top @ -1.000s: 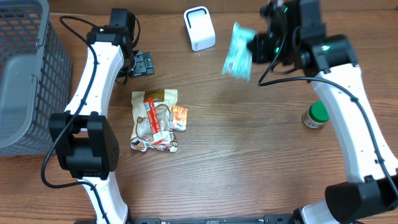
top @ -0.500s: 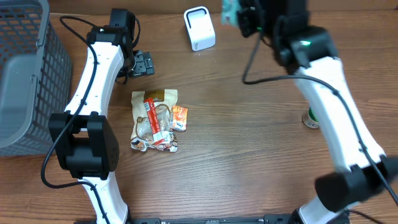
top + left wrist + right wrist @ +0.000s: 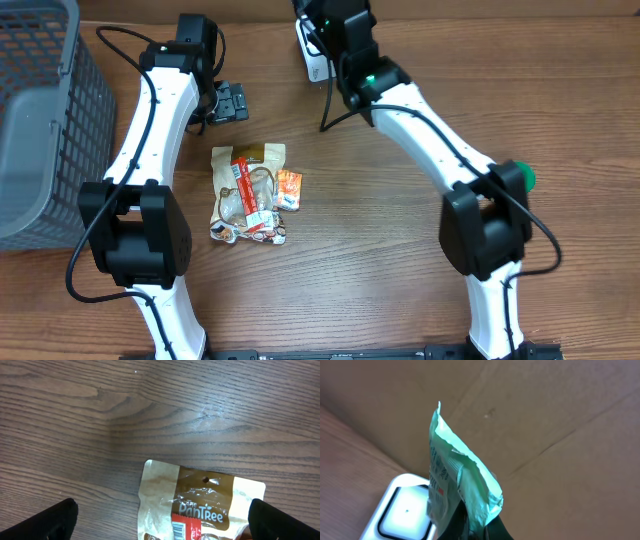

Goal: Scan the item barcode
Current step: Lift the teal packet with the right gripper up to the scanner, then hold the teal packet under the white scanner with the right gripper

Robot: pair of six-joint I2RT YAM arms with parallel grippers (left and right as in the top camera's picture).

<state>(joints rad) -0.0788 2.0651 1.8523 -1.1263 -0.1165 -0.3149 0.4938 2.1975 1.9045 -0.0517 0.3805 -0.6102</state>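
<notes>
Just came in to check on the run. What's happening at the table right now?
The right arm grips a light green packet in shut jaws and holds it up at the white barcode scanner. The left arm hovers with jaws open above a PanTree snack pouch lying on the wooden table.

The wooden table (image 3: 380, 260) bore a basket (image 3: 40, 120) left, snack packets (image 3: 250, 195) mid-left, a scanner (image 3: 405, 510) far, a green-lidded jar (image 3: 522, 177) right.

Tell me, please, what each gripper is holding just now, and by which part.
The right gripper holds the pale green packet by its lower end, jaws shut on it. The left gripper, jaws open, holds nothing.
</notes>
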